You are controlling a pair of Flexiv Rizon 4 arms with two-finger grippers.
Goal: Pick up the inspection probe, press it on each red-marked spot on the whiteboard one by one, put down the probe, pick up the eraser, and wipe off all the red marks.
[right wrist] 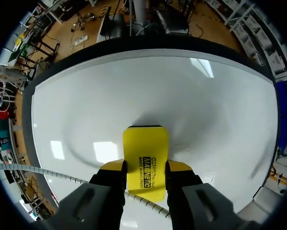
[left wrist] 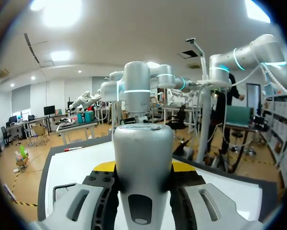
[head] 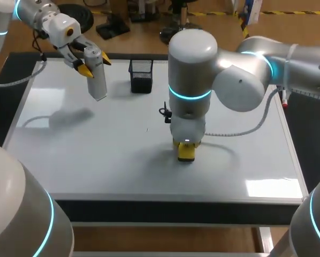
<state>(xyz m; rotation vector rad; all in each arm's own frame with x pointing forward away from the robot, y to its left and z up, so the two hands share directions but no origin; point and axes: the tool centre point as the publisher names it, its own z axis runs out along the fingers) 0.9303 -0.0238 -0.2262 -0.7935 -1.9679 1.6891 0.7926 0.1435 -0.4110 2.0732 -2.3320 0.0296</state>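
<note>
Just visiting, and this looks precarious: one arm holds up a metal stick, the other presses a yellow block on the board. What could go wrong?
The probe hangs in the left gripper above the whiteboard; if the grip slips, it could drop. The eraser in the right gripper sits near a trailing cable and a black mesh basket; a wide sweep might snag or knock them.

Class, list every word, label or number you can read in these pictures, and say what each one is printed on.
"MAGNETIC": on the yellow eraser in the right pincer, right wrist view.
"WHITE BOARD ERASER": the line beside it on the same eraser.
One smaller line on the eraser: too small to read.
Probe and whiteboard: no print visible.
</note>
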